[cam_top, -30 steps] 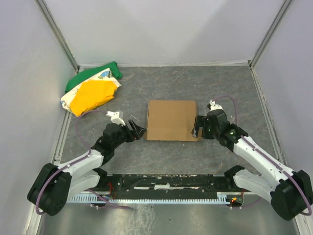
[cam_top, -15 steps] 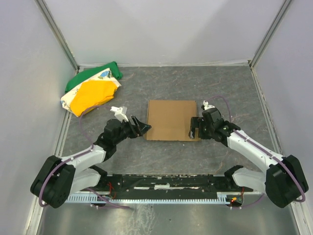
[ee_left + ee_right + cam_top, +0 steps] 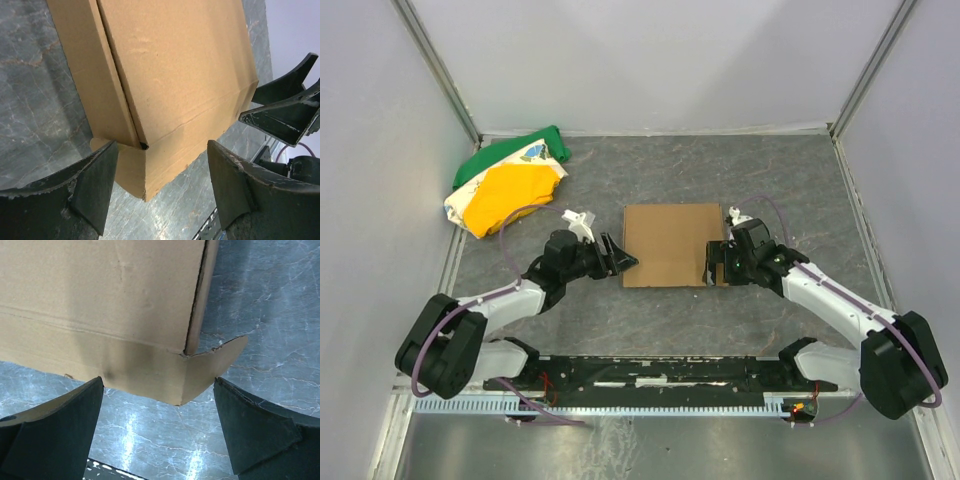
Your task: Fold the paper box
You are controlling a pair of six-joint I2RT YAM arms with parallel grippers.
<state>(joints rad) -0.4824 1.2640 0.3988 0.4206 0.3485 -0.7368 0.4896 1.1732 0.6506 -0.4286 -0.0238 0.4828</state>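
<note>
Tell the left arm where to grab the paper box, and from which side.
Probably take the paper box by its near-left corner tab, coming in low from the left. The box lies flat, but that tab juts past the edge, thin enough for the open left gripper to straddle.

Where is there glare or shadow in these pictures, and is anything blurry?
Right wrist view: white glare patches on the grey marbled tabletop, and a dark shadow smudge on the plain brown cardboard box near its lower edge. Left wrist view: evenly lit, no glare, box crisp. Top external view: soft even light, nothing blurred.
</note>
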